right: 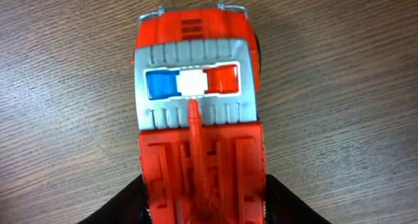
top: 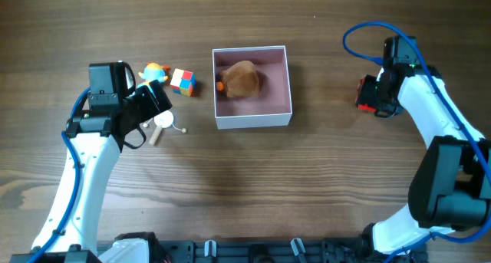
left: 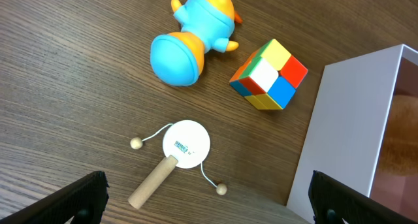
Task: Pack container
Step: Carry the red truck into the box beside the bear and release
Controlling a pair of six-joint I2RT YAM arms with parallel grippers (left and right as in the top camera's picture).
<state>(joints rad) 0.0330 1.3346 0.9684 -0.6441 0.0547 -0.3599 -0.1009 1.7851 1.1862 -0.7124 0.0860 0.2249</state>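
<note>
The square white-walled container (top: 252, 119) with a dusty pink inside is being shown open-topped at the middle of the wooden table (top: 307, 186), between the two arms. A brown plush toy (top: 242, 79) is being carried on its pink floor.

The left gripper (top: 157, 103) is being held over a cluster of small toys just left of the container, its jaws spread wide with nothing between them. In the left wrist view its dark fingers (left: 78, 198) are being seen at the bottom corners. Between them a small white pellet drum (left: 186, 145) with a wooden handle and two beads on strings is lying flat. Beyond it are a blue and orange plastic toy figure (left: 189, 38), lying on its side, and a multicoloured puzzle cube (left: 269, 75), near the container's white outer wall but apart from it.

Well to the right of the container, a red plastic toy fire truck (right: 196, 119) is being gripped by the right gripper (top: 376, 94), whose dark fingers (right: 124, 204) are being pressed against either side of it. Whether the truck is being lifted off the table cannot be told.
</note>
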